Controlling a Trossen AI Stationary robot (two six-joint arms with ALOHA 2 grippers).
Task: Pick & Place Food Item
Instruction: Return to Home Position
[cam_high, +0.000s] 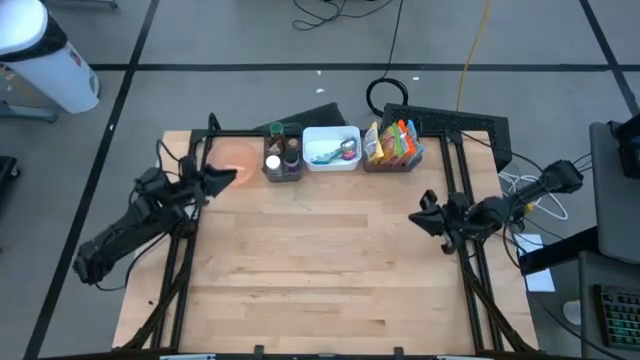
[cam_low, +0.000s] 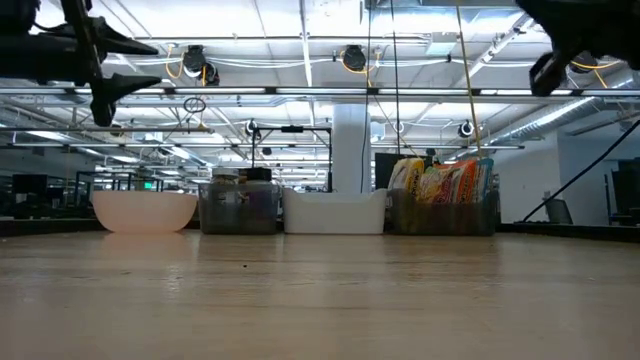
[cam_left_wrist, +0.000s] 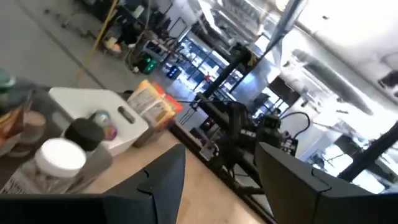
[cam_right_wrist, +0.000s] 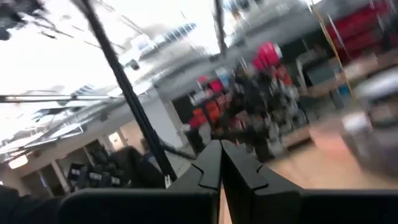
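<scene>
Room: big open workshop with a grey floor marked in black tape lines, plus ceiling lights and pipes running off behind the table.
Surface: light wooden table (cam_high: 320, 270), with everything lined up in one row along its far edge.
Row, left to right: pale pink bowl (cam_high: 236, 157), left black bin (cam_low: 238, 215), white plastic bin (cam_low: 335, 215), right black bin (cam_low: 443, 220), each just beside the next.
Left black bin: held a few upright bottles, among them a black-capped seasoning bottle (cam_left_wrist: 84, 132) right beside a white-capped jar (cam_left_wrist: 61, 155).
White plastic bin: had what looked like the blue spoon (cam_high: 325, 155) lying in it, though it was too small from above to be sure of the shape.
Right black bin: packed with bright packets standing on edge, with the yellow noodle pack (cam_high: 373, 145) at the end nearest the white plastic bin.
Left gripper (cam_left_wrist: 222, 152): up in the air over the table's left side, near the pale pink bowl but not touching it, jaws apart with nothing between them.
Right gripper (cam_right_wrist: 221, 146): raised over the table's right side, well apart from the row, jaws pressed together and holding nothing.
</scene>
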